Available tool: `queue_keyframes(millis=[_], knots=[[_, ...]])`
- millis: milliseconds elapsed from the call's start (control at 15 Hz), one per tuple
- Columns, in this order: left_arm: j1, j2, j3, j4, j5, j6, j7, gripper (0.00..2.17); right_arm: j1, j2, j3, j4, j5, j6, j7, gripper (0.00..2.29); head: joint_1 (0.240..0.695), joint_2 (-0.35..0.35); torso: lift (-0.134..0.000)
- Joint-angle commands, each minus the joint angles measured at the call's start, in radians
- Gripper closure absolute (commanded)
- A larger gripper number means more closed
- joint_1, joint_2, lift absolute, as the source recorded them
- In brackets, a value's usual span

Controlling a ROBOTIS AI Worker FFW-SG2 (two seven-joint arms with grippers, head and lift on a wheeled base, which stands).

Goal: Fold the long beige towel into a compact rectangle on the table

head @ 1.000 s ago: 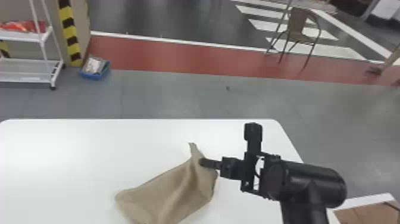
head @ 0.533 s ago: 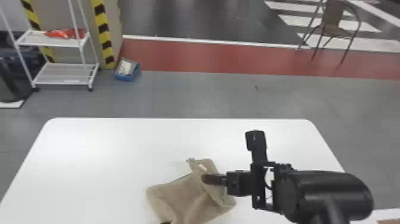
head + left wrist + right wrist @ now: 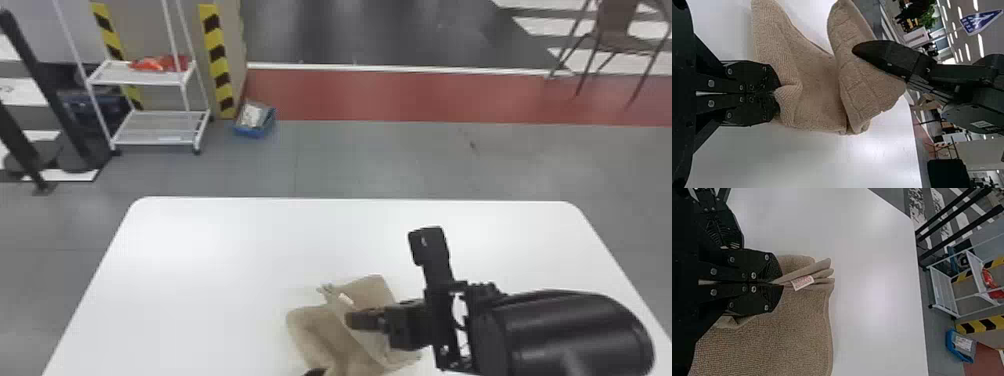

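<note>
Head view: towel (image 3: 312, 327) showing beige, lower centre; desk (image 3: 200, 280) showing white beneath. Upper left, strip (image 3: 218, 65) running yellow-and-black in slanting bands, box (image 3: 252, 132) showing blue. Upper right, floor band (image 3: 450, 97) showing red.

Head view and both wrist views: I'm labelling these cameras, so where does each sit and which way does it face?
Head view: on the head, looking forward and down at the table and towel; right arm and gripper show.
Left wrist view: on the left wrist, looking past the left gripper across the towel toward the right gripper.
Right wrist view: on the right wrist, looking past its gripper over towel and table.
Head and right wrist views share the white rack.
</note>
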Motion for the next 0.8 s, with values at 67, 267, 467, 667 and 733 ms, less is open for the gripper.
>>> queue_keyframes(millis=[67, 267, 467, 667, 733], knots=[[0.000, 0.000, 0.000, 0.000, -0.001, 0.000, 0.003, 1.73, -0.025, 0.001, 0.045, 0.052, 0.052, 0.009, -0.013, 1.48, 0.695, -0.016, 0.000], [0.000, 0.000, 0.005, 0.003, -0.001, 0.000, 0.003, 1.73, -0.057, 0.001, 0.061, 0.088, 0.066, 0.021, -0.027, 1.48, 0.695, -0.017, 0.000], [-0.005, -0.002, 0.005, 0.006, 0.000, 0.000, 0.003, 1.73, -0.089, 0.001, 0.088, 0.159, 0.064, -0.006, -0.041, 1.47, 0.695, -0.013, 0.000], [-0.014, -0.002, 0.005, 0.015, 0.005, 0.000, 0.003, 1.73, -0.121, 0.001, 0.134, 0.222, 0.063, -0.043, -0.054, 1.47, 0.695, -0.002, 0.000], [-0.017, -0.002, 0.005, 0.020, 0.006, 0.000, 0.001, 1.73, -0.123, 0.001, 0.142, 0.234, 0.060, -0.068, -0.054, 1.47, 0.695, 0.003, 0.000]])
